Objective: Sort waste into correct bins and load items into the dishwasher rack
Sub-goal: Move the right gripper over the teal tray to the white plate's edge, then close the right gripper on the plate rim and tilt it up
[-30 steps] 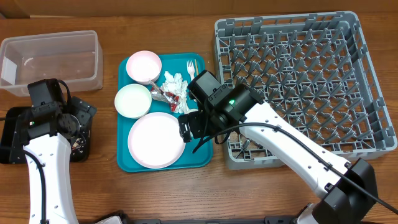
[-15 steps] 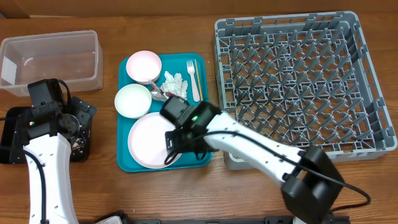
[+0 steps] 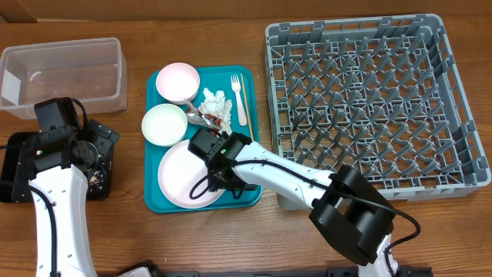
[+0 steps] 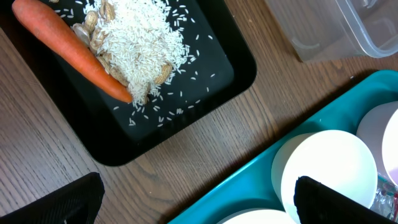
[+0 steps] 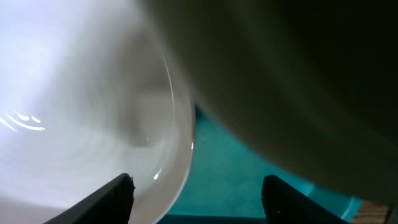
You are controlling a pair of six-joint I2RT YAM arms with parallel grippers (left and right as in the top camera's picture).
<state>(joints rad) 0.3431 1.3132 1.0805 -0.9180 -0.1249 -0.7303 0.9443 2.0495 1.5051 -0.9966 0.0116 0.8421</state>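
Right arm (image 3: 286, 174) stretched leftward, right fingers (image 5: 111, 200) apart; left fingers (image 4: 339, 200) apart.

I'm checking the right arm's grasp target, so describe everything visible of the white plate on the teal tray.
The white plate is round, smooth and glossy, like glazed ceramic or hard plastic, with a shallow raised rim. It looks empty and lies flat on the near half of the teal tray, next to a small bowl. The right end effector is at its right edge, open, with the rim between its fingers; whether they touch it cannot be told.
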